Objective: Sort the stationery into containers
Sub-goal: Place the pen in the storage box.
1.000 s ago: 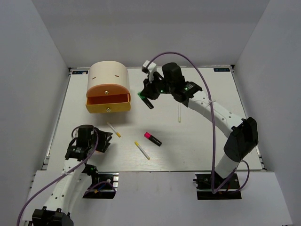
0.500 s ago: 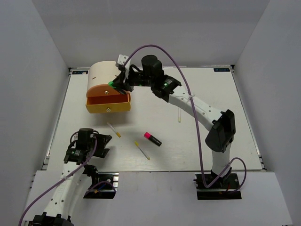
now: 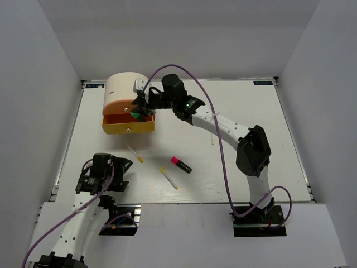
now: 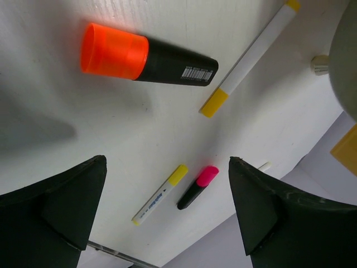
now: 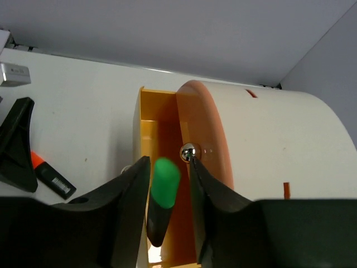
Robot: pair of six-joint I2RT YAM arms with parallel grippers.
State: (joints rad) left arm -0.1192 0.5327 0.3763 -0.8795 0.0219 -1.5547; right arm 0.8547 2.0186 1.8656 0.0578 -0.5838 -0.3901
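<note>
In the right wrist view, the lower end of the green-capped highlighter (image 5: 162, 201) shows between the fingers of the right tool (image 5: 169, 164), and we lose the drawer (image 5: 144, 123) at the lower edge. In the left wrist view, a white pen (image 4: 251, 56) runs off the top edge, and the cabinet (image 4: 346, 56) sits cropped and blurred at far right.

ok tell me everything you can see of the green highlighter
The green-capped highlighter is short, with a black plastic-looking barrel and a bright green cap. It is falling from between the fingers of the right end effector, cap toward the fingertips, slightly tilted, over the open yellow drawer. Nothing appears to touch it.
</note>
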